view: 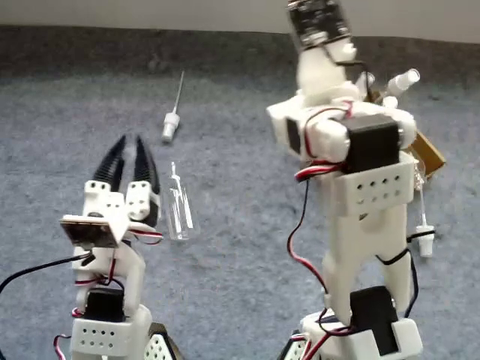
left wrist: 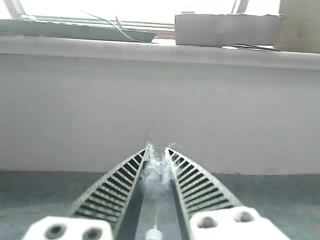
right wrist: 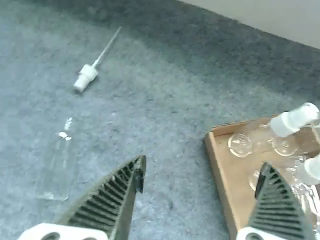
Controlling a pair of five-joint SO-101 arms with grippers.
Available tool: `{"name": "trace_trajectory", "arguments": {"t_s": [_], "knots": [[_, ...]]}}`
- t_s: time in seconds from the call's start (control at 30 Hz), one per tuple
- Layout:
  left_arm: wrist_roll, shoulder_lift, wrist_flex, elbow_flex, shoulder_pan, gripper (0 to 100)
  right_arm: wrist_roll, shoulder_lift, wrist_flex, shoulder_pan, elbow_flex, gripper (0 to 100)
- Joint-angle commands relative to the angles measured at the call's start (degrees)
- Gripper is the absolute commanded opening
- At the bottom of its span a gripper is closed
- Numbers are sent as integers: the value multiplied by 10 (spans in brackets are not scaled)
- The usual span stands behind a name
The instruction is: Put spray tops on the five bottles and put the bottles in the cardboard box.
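While several bottles already lie in the cardboard box point(right wrist: 220, 175), one bare bottle point(view: 180, 206) and two loose tops are out on the carpet point(view: 240, 247). My estimate is past halfway. What's left is topping that bottle, boxing it, and checking the boxed ones for missing tops.

Lower left of the high view, nearest: the left gripper point(view: 130, 144) is raised off the carpet and aimed at the far wall point(left wrist: 160, 100). A clear glint sits at its tip in its wrist view. It is shut, but I cannot tell whether it is clamped on anything.

Just right of it is the bare bottle, clear, on its side, no top, neck pointing up-frame.

Lower right edge: a spray top point(view: 425, 240), white head with a thin tube running up-frame, close beside the right arm point(view: 367, 187).

The right gripper point(right wrist: 200, 200) gapes wide and holds nothing. One finger is over the carpet, the other over the box interior.

Upper left of centre, farther out: the second spray top point(view: 171, 124) has a white head and a long thin tube slanting up-frame. It lies apart from the bare bottle.

Right edge, farthest, behind the right arm: the box is brown and shallow. A capped bottle point(right wrist: 295, 120) lies inside, clear body, white top. Round glass bases show beside it, and another white top at the frame edge. I can't tell the exact count because the box is cut off.
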Motion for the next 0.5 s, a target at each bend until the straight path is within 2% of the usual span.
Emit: {"name": "trace_trajectory", "arguments": {"t_s": [0.0, 0.17, 0.3, 0.47], "knots": [[-4, 1, -13, 10, -82, 5, -6, -27, 18, -66, -25, 307], [-4, 0, 48, 10, -152, 5, -7, -26, 28, -142, 7, 307], [-4, 0, 142, 10, -213, 5, -7, -21, 24, -195, 65, 307], [-4, 0, 251, 10, -329, 5, -33, -25, -44, -221, 167, 280]]}}
